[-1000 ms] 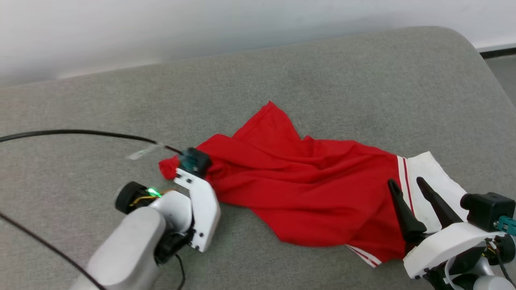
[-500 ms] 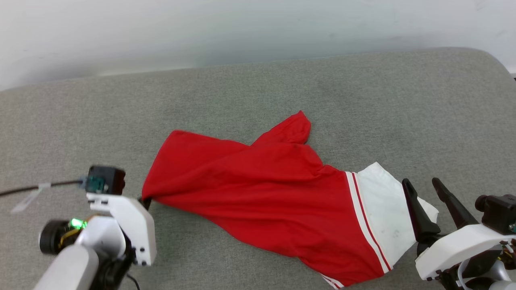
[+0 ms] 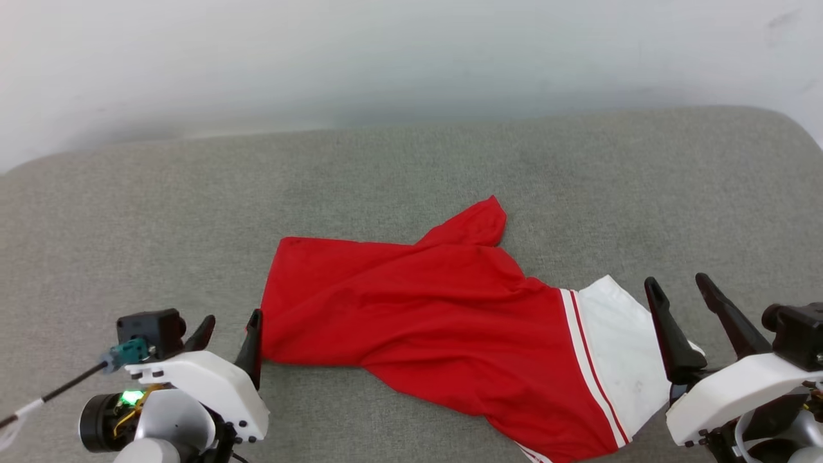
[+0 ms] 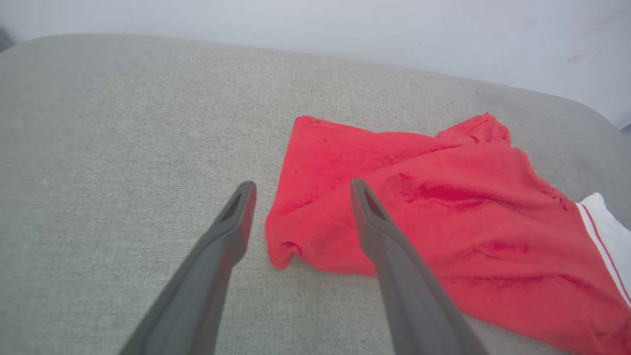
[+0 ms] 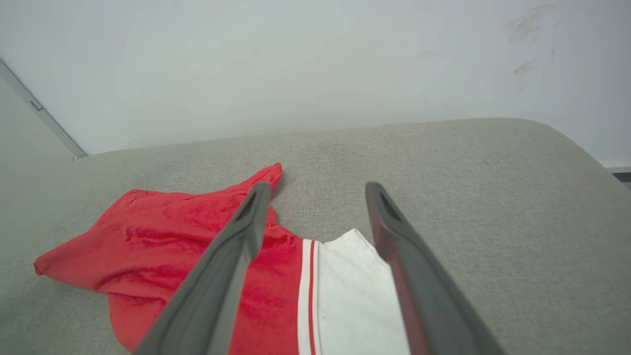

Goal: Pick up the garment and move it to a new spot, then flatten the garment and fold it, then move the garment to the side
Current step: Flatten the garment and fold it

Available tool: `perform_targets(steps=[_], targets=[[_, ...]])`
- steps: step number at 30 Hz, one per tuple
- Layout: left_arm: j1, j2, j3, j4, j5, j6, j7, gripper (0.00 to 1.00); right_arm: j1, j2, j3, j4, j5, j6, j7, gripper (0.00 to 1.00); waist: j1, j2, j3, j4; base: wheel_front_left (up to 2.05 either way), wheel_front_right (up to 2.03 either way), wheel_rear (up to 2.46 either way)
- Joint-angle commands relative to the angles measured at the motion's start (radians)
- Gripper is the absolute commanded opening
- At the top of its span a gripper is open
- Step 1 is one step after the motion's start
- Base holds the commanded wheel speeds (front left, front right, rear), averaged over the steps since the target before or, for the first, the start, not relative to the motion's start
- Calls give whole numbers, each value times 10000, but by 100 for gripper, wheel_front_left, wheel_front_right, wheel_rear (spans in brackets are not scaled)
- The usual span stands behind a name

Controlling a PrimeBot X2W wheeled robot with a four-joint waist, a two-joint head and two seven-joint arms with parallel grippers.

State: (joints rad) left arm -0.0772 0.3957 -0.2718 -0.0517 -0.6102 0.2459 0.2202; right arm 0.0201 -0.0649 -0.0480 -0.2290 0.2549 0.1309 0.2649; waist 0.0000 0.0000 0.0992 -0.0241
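The garment (image 3: 437, 321) lies crumpled on the grey cushion (image 3: 411, 167), in the near half of the cushion and a little right of its middle. It stretches slantwise. Its plain red end points toward the cushion's left side. Its white sleeve (image 3: 627, 360), set off by red-white striped trim (image 3: 582, 360), reaches the cushion's near right part. One red fold pokes up toward the cushion's far edge, where a pale wall (image 3: 386, 58) rises behind it.

The left gripper (image 3: 233, 318) sits at the cushion's near left, its two dark fingers spread apart with nothing clamped between them. In the left wrist view the left gripper (image 4: 301, 185) frames the garment's rolled red corner, which lies on the cushion between the two fingers. One finger crosses in front of the red cloth, and whether it touches the fabric cannot be told. A black cable (image 3: 58, 389) runs off from that wrist, and a green light (image 3: 132, 397) glows on it.

The right gripper (image 3: 676, 281) stands at the cushion's near right, fingers likewise wide apart and holding nothing. In the right wrist view the right gripper (image 5: 319, 186) points across the cushion with the white sleeve lying between its fingers.
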Motion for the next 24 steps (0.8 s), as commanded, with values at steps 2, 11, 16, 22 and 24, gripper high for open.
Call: perform_targets(steps=[2,11,16,22,24], targets=[[197,-57,-59,-209,175,79,-196,100,152,-1,32,-134,-62,-5,99,100,0,0,-241,82,0,0,0],[47,231,-1186,-833,32,-381,1578,100,350,41,173,-275,77,-3,316,100,0,0,-376,9,0,0,0],[-494,291,-1872,-685,-145,-926,2737,100,308,58,231,-265,56,-3,272,100,0,0,-72,-222,0,0,0],[-1305,92,-2457,249,-262,-1464,3435,100,118,92,239,-144,175,-3,266,100,0,0,466,-539,0,0,0],[-1580,21,-2542,640,-254,-1593,3548,100,48,106,220,-92,238,-3,248,100,0,0,651,-615,0,0,0]])
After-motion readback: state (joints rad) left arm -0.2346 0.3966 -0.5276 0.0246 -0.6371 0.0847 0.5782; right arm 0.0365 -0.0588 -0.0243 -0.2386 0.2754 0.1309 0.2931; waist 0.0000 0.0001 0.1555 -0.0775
